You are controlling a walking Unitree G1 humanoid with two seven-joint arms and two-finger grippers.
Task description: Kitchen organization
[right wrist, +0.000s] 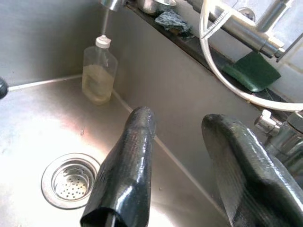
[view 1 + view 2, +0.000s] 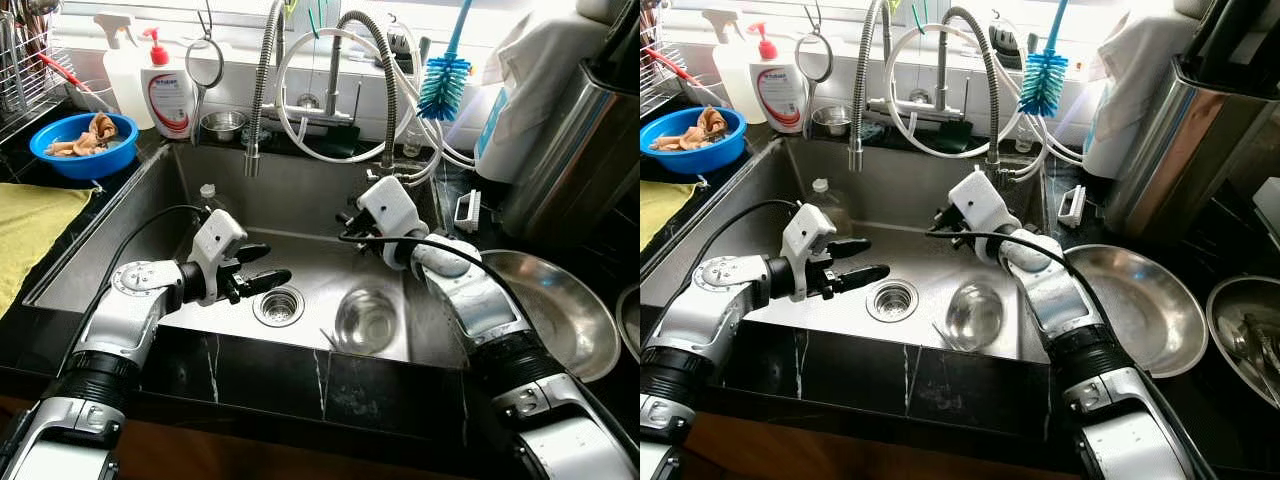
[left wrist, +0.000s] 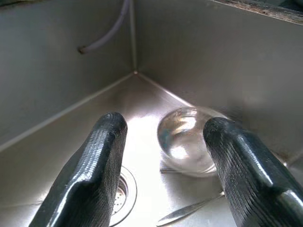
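Note:
Both arms reach down into a steel sink (image 2: 300, 190). A shiny steel bowl (image 2: 366, 320) sits on the sink floor right of the drain (image 2: 278, 306), and a thin metal utensil (image 3: 184, 213) lies beside it. My left gripper (image 2: 268, 264) hovers open just left of the drain, pointing toward the steel bowl (image 3: 187, 144), with nothing between its fingers. My right gripper (image 2: 348, 226) hangs open near the sink's back wall under the faucet, also with nothing held. A small clear bottle (image 1: 98, 71) of yellowish liquid stands in the back left corner.
A blue bowl (image 2: 82, 145) and a yellow cloth (image 2: 30, 225) lie on the left counter. Soap dispenser (image 2: 168, 90), faucet hoses (image 2: 330, 90) and a blue brush (image 2: 443, 85) line the back ledge. A wide steel bowl (image 2: 560, 305) and a tall steel pot (image 2: 570, 150) stand on the right.

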